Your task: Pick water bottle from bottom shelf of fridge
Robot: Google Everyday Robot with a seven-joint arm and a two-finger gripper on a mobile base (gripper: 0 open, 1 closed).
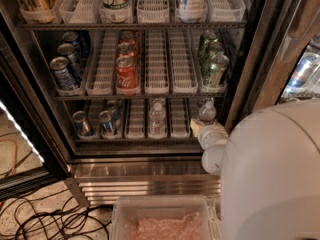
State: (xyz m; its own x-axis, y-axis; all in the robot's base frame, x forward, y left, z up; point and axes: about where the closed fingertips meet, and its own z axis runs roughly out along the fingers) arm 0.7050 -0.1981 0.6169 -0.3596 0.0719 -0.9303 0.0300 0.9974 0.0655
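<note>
The fridge [240, 84] stands open, with its ribbed steel base [145, 184] below. On the bottom shelf [135, 140] a small clear water bottle [157, 117] with a white cap stands in a middle lane. A second water bottle [207, 111] stands in the rightmost lane. My gripper [204, 129] reaches in from the right at the front of that right lane, just below and in front of the second bottle. My white arm [270, 174] fills the lower right and hides the shelf's right end.
Three soda cans [95, 123] stand at the left of the bottom shelf. Blue, red and green cans stand in three lanes of the rack above [126, 74]. A clear plastic bin [160, 219] sits on the floor in front. Black cables [45, 219] lie at lower left. The door frame [30, 134] is on the left.
</note>
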